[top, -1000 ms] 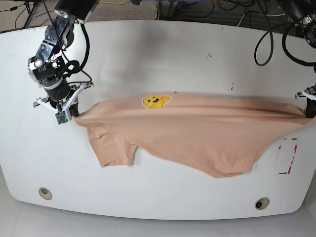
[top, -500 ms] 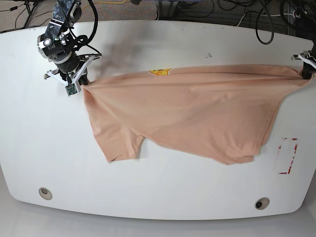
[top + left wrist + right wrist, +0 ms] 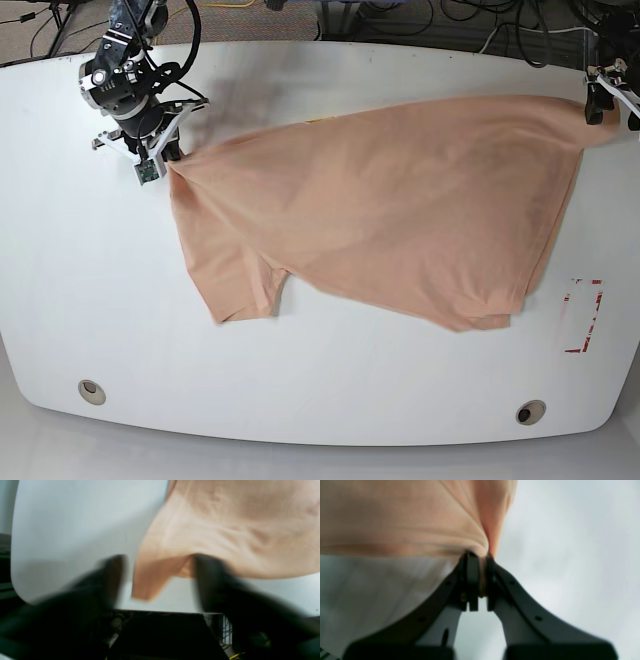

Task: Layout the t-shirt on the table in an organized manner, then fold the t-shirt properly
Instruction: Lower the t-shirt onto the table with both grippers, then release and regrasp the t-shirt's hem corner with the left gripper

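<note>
The pale peach t-shirt (image 3: pixel 380 210) lies spread across the white table (image 3: pixel 320 400), its upper edge running from far left to far right. My right gripper (image 3: pixel 165 155) is at the shirt's far left corner. The right wrist view shows this gripper (image 3: pixel 480 557) shut on a bunched fold of the t-shirt (image 3: pixel 407 517). My left gripper (image 3: pixel 608 100) is at the shirt's far right corner. In the blurred left wrist view its fingers (image 3: pixel 207 580) stand wide apart, with a loose flap of the t-shirt (image 3: pixel 225 525) lying between and beyond them.
A red tape outline (image 3: pixel 583 315) marks the table near its right edge. Two grey grommets (image 3: pixel 91 391) (image 3: pixel 530 411) sit near the front edge. Cables and dark equipment (image 3: pixel 420 20) lie beyond the far edge.
Both grippers have carried the shirt's upper edge toward the far side, spreading the fabric flatter. The left gripper's fingers have opened and released the right corner.
</note>
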Controlling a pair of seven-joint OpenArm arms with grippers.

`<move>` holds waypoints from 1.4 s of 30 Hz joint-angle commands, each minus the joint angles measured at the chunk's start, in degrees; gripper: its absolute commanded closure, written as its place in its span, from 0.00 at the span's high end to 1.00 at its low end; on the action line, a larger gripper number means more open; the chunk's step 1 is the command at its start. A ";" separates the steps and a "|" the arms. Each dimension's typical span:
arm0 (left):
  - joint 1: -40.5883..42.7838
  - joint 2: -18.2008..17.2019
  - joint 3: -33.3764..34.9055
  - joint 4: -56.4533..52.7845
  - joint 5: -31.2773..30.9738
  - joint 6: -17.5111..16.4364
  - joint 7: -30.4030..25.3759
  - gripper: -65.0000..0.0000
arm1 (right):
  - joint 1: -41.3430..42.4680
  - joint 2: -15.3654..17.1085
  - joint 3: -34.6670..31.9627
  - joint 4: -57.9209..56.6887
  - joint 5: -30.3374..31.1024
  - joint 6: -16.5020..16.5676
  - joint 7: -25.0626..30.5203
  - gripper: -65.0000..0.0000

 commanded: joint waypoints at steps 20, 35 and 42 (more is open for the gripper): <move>-36.15 -2.71 12.96 -9.77 13.73 0.06 3.43 0.75 | 1.76 0.28 0.06 1.10 0.50 -0.10 1.04 0.00; -59.62 -2.97 24.66 -49.25 24.98 0.15 -12.22 0.75 | 2.90 -1.30 0.06 1.01 0.50 -0.10 1.04 0.00; -65.34 -2.80 29.05 -64.81 26.30 0.15 -21.01 0.75 | 2.99 -1.30 0.06 1.01 0.50 -0.10 1.04 0.00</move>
